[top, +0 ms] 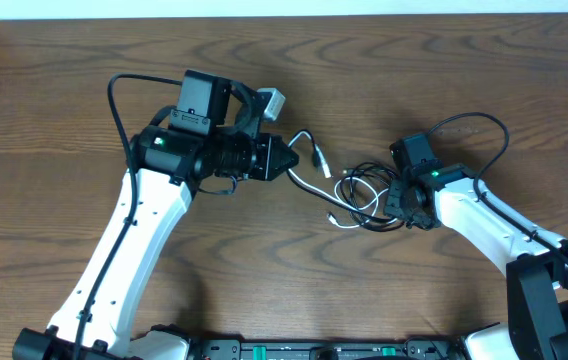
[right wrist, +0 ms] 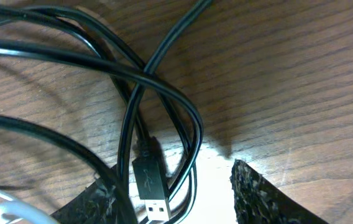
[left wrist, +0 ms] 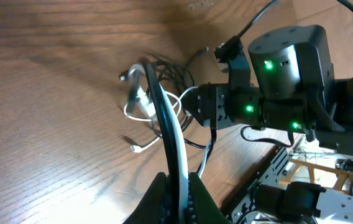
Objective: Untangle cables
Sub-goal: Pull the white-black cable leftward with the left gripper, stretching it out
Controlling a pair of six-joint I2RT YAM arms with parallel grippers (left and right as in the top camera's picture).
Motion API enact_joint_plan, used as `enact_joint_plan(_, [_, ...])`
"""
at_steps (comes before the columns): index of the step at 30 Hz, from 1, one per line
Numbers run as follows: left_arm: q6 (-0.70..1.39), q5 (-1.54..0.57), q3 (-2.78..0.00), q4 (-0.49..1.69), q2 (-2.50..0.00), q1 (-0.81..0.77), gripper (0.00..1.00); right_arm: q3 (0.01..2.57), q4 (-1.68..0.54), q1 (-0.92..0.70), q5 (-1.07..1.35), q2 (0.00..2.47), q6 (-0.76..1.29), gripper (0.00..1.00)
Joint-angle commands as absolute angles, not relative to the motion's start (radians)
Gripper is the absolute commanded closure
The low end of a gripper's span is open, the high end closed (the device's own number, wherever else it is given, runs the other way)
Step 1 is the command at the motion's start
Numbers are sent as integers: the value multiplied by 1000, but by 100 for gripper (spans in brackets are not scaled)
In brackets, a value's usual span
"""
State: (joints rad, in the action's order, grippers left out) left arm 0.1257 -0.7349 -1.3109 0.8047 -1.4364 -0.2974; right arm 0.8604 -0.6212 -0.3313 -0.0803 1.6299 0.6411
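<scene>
Left hand [top: 287, 160] is pressed together, pinching the thin white cable [top: 311, 187] just left of the knot at centre frame overhead. Right hand [right wrist: 176, 196] is spread. Its fingers sit either side of the thin black cable [right wrist: 133, 81], and the flat USB plug [right wrist: 152, 193] lies loose between them. The tangle rests on the dark wooden surface [top: 64, 120], between my two hands. My call is to close on the black cord just behind that plug, clear of the crossing loops, then draw it low toward the right of the frame while the left anchors the white. No containers in sight, so nothing to sort into.
</scene>
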Motion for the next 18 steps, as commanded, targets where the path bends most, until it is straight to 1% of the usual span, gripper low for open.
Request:
enact_joint_plan(1, [105, -719, -1328, 807, -1432, -292, 92, 854, -628, -327, -113, 1642, 661, 49])
enact_joint_plan(6, [105, -549, -1328, 836, -1431, -288, 92, 854, -657, -327, -130, 1642, 661, 50])
enact_joint_plan(10, [105, -421, -1328, 869, -1431, -252, 93, 854, -696, -319, -179, 1642, 661, 51])
enact_joint_plan(14, [106, -372, -1328, 897, -1431, -170, 93, 854, -725, -289, -209, 1642, 661, 50])
enact_joint_plan(18, [110, -373, -1328, 901, -1431, -41, 93, 854, -739, -241, -212, 1642, 659, 49])
